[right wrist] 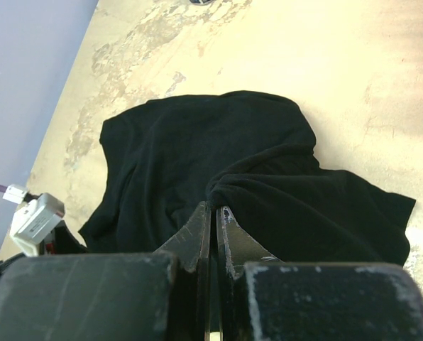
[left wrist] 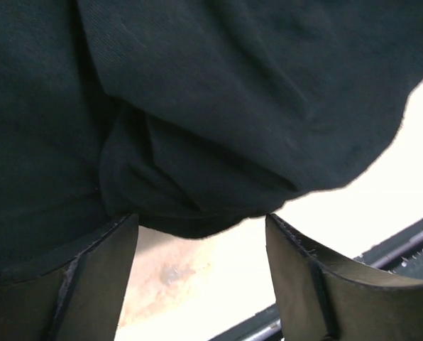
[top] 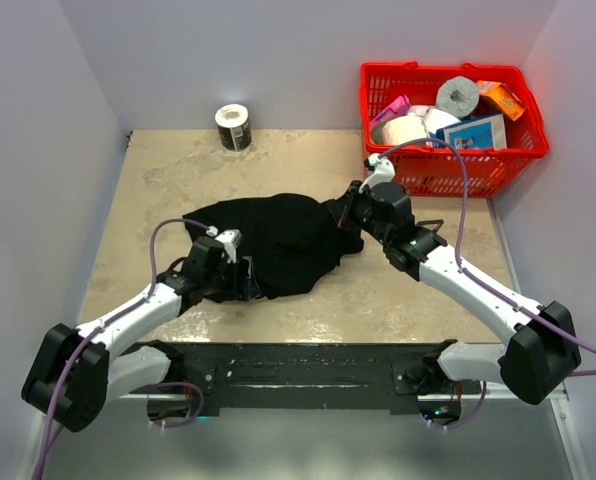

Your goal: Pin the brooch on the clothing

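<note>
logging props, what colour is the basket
The basket is red, clearest in the top external view.

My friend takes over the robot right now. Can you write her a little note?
Left gripper: open, a fold of the black T-shirt at its fingertips, not gripped.
Right gripper: shut, pinching a fold at the shirt's right end.
Shirt: bunched up, print hidden.
Brooch: not visible in any view.
Done: no pinning that shows.
Left: find brooch, flatten shirt, pin it.
</note>
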Tool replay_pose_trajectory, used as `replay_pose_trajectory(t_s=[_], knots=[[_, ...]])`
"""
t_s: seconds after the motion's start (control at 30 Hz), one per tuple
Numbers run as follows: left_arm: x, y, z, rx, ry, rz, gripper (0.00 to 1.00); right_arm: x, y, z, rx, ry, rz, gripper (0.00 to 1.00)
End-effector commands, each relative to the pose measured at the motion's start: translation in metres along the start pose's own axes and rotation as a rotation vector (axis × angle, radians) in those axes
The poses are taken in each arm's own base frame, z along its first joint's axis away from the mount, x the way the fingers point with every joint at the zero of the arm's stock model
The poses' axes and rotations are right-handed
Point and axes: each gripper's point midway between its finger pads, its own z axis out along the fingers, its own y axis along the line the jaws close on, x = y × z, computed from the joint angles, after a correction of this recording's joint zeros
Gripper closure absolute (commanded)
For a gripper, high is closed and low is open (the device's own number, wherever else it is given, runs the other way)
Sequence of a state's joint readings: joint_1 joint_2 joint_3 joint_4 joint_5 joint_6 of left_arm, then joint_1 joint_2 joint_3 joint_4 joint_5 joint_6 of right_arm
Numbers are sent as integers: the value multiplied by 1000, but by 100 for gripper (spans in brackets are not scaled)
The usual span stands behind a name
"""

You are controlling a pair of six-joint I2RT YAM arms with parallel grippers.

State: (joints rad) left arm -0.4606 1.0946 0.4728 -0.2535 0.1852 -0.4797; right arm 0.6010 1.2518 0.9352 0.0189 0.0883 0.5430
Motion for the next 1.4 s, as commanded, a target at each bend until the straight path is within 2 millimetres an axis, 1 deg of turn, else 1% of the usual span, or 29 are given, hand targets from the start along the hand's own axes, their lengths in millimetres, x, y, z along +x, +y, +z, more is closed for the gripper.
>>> replay_pose_trajectory(t_s=[0.0,0.07,0.1,0.13,0.17,0.27,0.4,0.43,0.47,0.5,0.53,0.57,0.6,0.63,0.67,0.73,0.77,0.83,0.87,0.93,0.97,1.03,1.07,1.17,1.2,1.23,1.3,1.33,1.37], knots=[[-5,5,11,-19,-28,-3,28,-34,13,-8,-31,-99,11,100],[-2,5,15,-16,-20,-3,34,-33,13,-8,-31,-96,9,100],[-3,5,16,-13,-23,-4,45,-35,13,-9,-30,-100,11,100],[-4,4,16,-10,-25,-5,52,-34,14,-9,-32,-98,10,100],[-5,3,16,-7,-32,-5,66,-34,13,-10,-30,-100,11,100],[-18,-3,10,6,-78,1,85,-41,13,-13,-22,-117,9,100],[-49,-5,-9,-27,-194,16,98,-57,13,-27,-7,-170,-9,100],[-65,-3,-17,-61,-248,22,99,-67,12,-34,1,-204,-13,100],[-73,-5,-24,-69,-276,28,100,-77,15,-40,-1,-230,-17,100],[-84,-3,-35,-95,-324,28,100,-84,15,-44,6,-248,-38,100],[-103,-3,-49,-128,-393,33,100,-93,14,-52,23,-275,-45,100],[-114,-4,-59,-140,-433,35,100,-108,20,-59,18,-314,-49,100],[-125,-3,-73,-165,-487,37,100,-111,17,-64,37,-315,-73,100],[-141,-8,-89,-168,-544,49,100,-118,14,-70,62,-332,-80,100],[-150,-11,-101,-174,-582,53,100,-134,20,-80,57,-370,-86,100],[-175,-18,-136,-187,-685,67,100,-146,23,-93,55,-401,-105,100],[-182,-20,-148,-194,-719,74,100,-159,30,-106,36,-437,-106,100],[-203,-23,-188,-232,-824,87,100,-172,36,-120,16,-473,-124,100],[-210,-24,-203,-247,-865,94,100,-184,44,-132,-7,-505,-127,100],[-228,-21,-249,-322,-1000,117,100,-200,53,-152,-34,-554,-146,100],[-233,-20,-267,-351,-1051,118,100,-214,62,-166,-63,-589,-160,100],[-246,-20,-322,-405,-1195,106,100,-230,73,-189,-106,-639,-163,100],[-252,-24,-343,-398,-1264,96,100,-242,82,-206,-137,-678,-168,100],[-258,-40,-411,-353,-1463,107,100,-266,104,-248,-235,-770,-182,100],[-261,-49,-433,-320,-1529,111,100,-269,113,-258,-281,-781,-197,100],[-261,-52,-446,-333,-1562,149,100,-280,122,-276,-316,-822,-201,100],[-264,-66,-479,-289,-1648,178,100,-287,134,-295,-375,-857,-223,100],[-265,-72,-489,-275,-1668,196,100,-294,146,-311,-430,-885,-240,100],[-268,-77,-494,-261,-1677,215,100,-298,150,-319,-448,-899,-241,100]])
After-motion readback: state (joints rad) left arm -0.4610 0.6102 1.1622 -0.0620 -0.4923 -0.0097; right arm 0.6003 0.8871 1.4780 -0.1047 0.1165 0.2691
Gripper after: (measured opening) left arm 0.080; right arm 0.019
